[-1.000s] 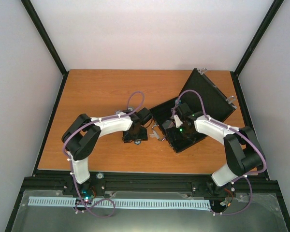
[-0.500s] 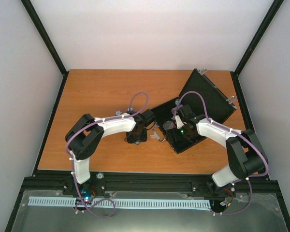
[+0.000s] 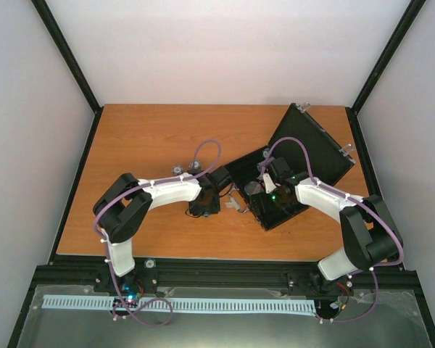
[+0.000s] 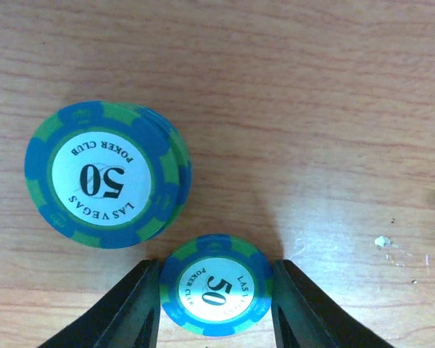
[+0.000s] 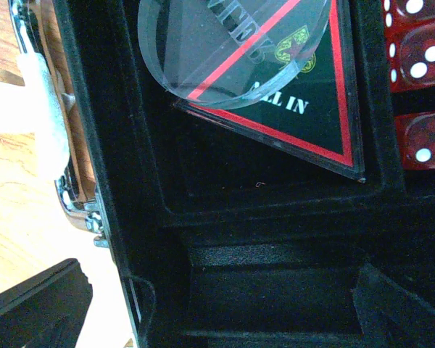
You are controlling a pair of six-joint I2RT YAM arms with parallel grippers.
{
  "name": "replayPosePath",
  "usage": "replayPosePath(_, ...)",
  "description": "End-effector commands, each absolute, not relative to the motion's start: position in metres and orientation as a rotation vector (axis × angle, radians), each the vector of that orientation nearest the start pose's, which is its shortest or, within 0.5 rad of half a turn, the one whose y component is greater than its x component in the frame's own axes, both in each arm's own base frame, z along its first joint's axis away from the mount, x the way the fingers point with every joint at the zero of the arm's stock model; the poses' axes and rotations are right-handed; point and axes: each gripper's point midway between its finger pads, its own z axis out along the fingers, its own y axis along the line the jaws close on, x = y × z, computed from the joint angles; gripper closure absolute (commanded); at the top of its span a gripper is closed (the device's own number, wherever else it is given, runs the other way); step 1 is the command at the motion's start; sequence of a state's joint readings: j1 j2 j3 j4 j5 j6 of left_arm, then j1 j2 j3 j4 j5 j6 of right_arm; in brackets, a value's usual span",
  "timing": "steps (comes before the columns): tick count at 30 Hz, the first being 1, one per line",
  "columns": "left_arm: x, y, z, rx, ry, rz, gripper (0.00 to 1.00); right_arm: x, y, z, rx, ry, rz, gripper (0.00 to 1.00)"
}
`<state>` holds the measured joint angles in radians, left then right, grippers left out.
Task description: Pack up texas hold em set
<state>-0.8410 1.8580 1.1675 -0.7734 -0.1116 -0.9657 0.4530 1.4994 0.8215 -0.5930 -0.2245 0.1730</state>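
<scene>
chip stack (image 4: 107, 174): blue, green edge blocks, white centre
single chip (image 4: 216, 284): blue, green, white
dice (image 5: 420, 36): red, white pips
case (image 5: 94, 130): black
tabletop (image 4: 312, 109): orange woodgrain

Open black case (image 3: 322, 148) on the wooden surface (image 3: 145, 138).
Right arm (image 3: 322, 196) reaches into it; left arm (image 3: 170, 190) bends just beside it.

The table (image 3: 145, 138) is viewed from above, over its near edge. Chips (image 4: 216, 286) are framed closely, straight down, by the left wrist; the case (image 5: 275, 217) interior, also in the top view, by the right.
</scene>
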Motion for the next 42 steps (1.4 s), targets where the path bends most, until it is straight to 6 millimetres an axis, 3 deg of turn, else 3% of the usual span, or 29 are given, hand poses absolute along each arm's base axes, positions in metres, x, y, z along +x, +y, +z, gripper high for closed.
replayPosePath(1, 0.211, -0.224, -0.009, -0.181, 3.088, 0.127, 0.61, 0.241, 0.161, 0.036, -0.436, 2.909, 0.450, 0.00)
replayPosePath(11, 0.224, -0.223, 0.041, -0.135, 3.001, 0.090, 0.58, 0.245, 0.163, 0.039, -0.422, 2.907, 0.451, 0.00)
replayPosePath(21, 0.237, -0.227, 0.060, -0.063, 2.955, 0.106, 0.52, 0.250, 0.165, 0.041, -0.417, 2.905, 0.452, 0.00)
replayPosePath(27, 0.231, -0.229, 0.048, -0.063, 2.984, 0.072, 0.31, 0.250, 0.165, 0.041, -0.421, 2.907, 0.448, 0.00)
replayPosePath(30, 0.223, -0.227, 0.038, -0.077, 3.011, 0.062, 0.27, 0.249, 0.164, 0.039, -0.425, 2.912, 0.441, 0.00)
replayPosePath(35, 0.214, -0.221, 0.018, -0.084, 3.028, 0.048, 0.28, 0.246, 0.163, 0.036, -0.425, 2.924, 0.443, 0.00)
replayPosePath(39, 0.213, -0.216, 0.008, -0.048, 3.014, 0.057, 0.40, 0.246, 0.163, 0.034, -0.425, 2.926, 0.446, 0.00)
replayPosePath(42, 0.211, -0.214, 0.001, 0.002, 3.019, 0.065, 0.41, 0.245, 0.164, 0.034, -0.426, 2.929, 0.451, 0.00)
